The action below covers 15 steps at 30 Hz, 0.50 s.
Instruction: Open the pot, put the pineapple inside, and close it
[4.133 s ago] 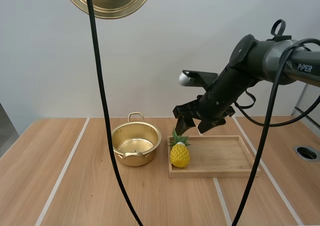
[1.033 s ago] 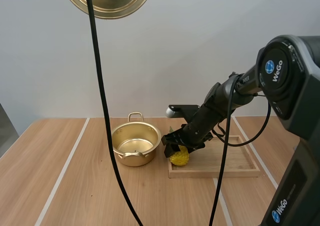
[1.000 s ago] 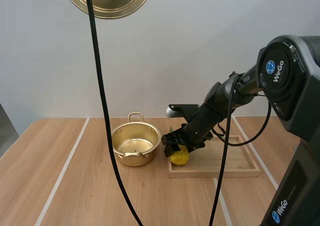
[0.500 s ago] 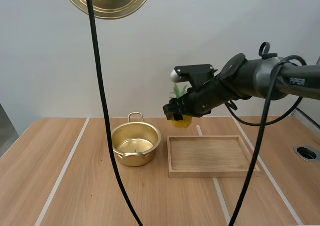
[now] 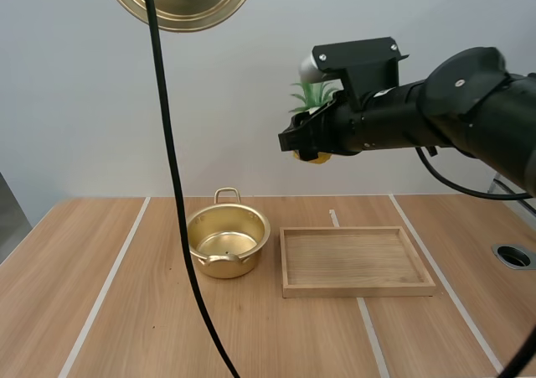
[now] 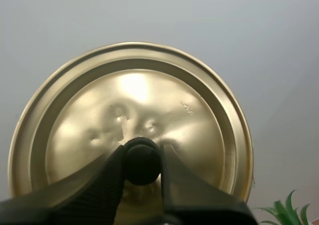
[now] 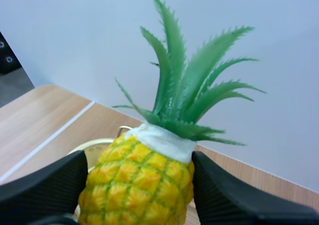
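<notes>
- Yellow pineapple, crown up, sits pinched in the right jaws, high over the surface, up and right of the open pot.
- Left jaws clamp the lid knob, apparently well above the pot.

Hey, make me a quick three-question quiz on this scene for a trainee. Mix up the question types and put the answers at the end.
1. True or false: the pineapple lies in the wooden tray.
2. What is the left gripper shut on? A. the lid, by its knob. B. a handle of the pot. C. the tray's rim.
3. Fill in the blank: the pot stands ____, with no lid on it.

Key:
1. False. The right gripper holds it up in the air.
2. A.
3. open.
</notes>
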Available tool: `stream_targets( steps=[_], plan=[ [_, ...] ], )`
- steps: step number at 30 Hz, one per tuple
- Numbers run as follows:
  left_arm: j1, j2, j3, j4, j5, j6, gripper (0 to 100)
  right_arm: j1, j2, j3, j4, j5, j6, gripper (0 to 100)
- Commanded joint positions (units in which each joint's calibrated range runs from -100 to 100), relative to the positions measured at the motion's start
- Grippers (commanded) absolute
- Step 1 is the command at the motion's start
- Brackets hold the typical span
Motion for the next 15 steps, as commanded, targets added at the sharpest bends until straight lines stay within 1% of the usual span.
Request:
stream_targets(
  steps=[1, 7, 11, 15],
  plan=[
    [-0.15, -0.5, -0.6, -0.4, -2.1, -0.5, 0, 0.1, -3.2, 0.0, 2.7, -0.5, -0.6, 0],
    [-0.15, -0.5, -0.6, -0.4, -2.1, -0.5, 0, 0.1, -4.1, 0.0, 6.9, 0.8, -1.4, 0],
    [-0.15, -0.5, -0.6, -0.4, -2.1, -0.5, 0, 0.1, -4.1, 0.0, 9.3, 0.8, -4.7, 0],
    [-0.15, -0.5, -0.6, -0.4, -2.1, -0.5, 0, 0.1, -3.5, 0.0, 10.2, 1.0, -6.4, 0]
  ],
)
